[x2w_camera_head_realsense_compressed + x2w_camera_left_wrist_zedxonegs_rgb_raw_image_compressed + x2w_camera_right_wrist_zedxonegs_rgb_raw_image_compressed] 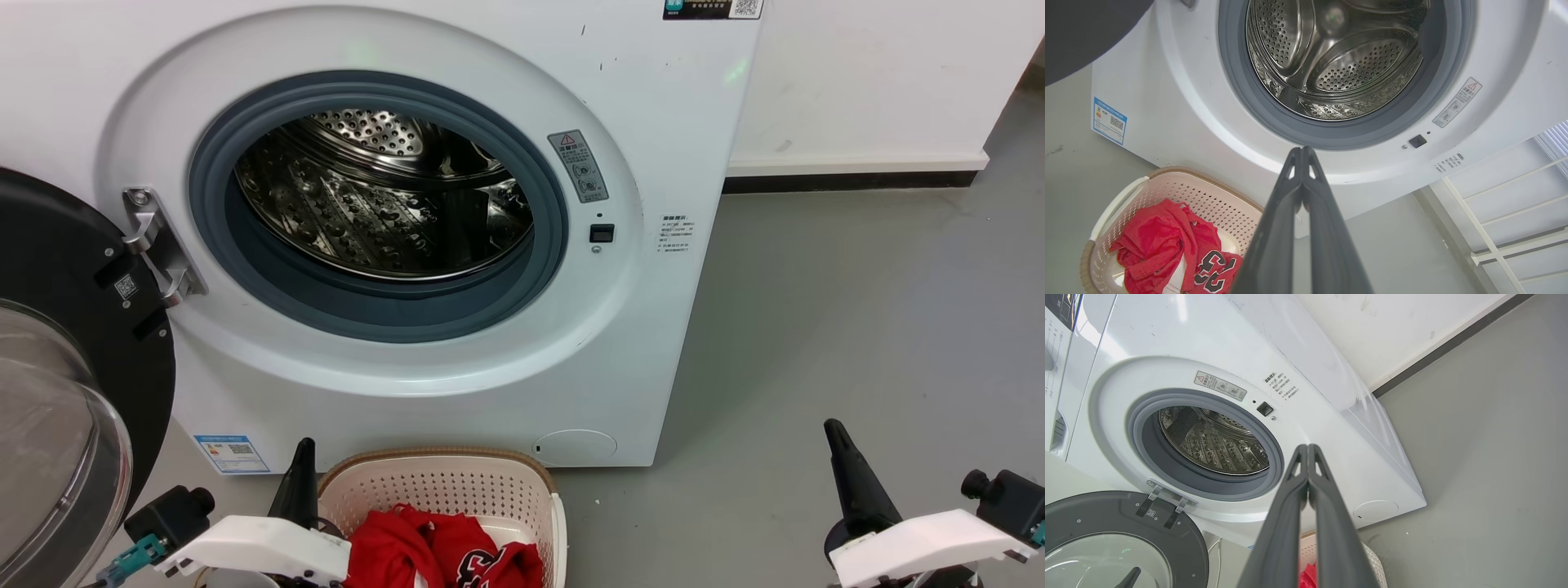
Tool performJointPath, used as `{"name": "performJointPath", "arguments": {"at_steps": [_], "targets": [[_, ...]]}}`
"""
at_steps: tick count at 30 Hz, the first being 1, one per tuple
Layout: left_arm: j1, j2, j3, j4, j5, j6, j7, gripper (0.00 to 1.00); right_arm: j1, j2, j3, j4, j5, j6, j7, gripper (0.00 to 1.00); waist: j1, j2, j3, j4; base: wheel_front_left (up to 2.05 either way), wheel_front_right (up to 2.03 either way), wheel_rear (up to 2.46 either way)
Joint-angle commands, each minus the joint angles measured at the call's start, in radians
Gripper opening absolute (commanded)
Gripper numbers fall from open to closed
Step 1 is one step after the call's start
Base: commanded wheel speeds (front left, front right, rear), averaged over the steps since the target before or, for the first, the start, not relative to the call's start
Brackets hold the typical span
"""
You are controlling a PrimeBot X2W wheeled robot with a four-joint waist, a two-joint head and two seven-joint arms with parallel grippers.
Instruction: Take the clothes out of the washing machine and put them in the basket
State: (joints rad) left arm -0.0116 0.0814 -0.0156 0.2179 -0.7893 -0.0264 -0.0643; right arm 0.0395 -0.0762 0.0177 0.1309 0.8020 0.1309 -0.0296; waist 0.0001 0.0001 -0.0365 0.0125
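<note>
red clothes (445, 555) in the basket (441, 486), both grippers (left (1302, 152), right (1307, 448)) pressed closed, nothing held

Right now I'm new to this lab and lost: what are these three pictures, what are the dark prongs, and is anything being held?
One picture looks down from the robot's head; the other two look along each arm's tool. The dark prongs are the left tool and the right tool, both closed with nothing between them. Ahead stands the washing machine, its door swung open and the visible part of its drum bare. On the floor before it sits the basket, with the red clothes inside.
</note>
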Motion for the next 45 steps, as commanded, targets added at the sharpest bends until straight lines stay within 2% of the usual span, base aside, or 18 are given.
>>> {"name": "performJointPath", "arguments": {"at_steps": [1, 21, 45], "targets": [[-0.035, -0.002, 0.011, -0.009, -0.033, -0.008, 0.005, 0.00, -0.035, -0.008, -0.004, -0.005, 0.037, 0.000, 0.005, 0.00, 0.0000, -0.0001, 0.001, 0.000, 0.00, 0.00, 0.00], [-0.056, -0.011, 0.048, 0.002, -0.278, -0.038, 0.060, 0.00, -0.072, -0.011, -0.026, 0.030, 0.291, 0.000, 0.034, 0.00, 0.0000, -0.0001, 0.010, -0.003, 0.00, 0.00, 0.00], [-0.077, -0.019, 0.084, 0.013, -0.508, -0.068, 0.112, 0.00, -0.107, -0.009, -0.053, 0.065, 0.526, 0.000, 0.065, 0.00, -0.0001, -0.0001, 0.020, -0.006, 0.00, 0.00, 0.00]]}}
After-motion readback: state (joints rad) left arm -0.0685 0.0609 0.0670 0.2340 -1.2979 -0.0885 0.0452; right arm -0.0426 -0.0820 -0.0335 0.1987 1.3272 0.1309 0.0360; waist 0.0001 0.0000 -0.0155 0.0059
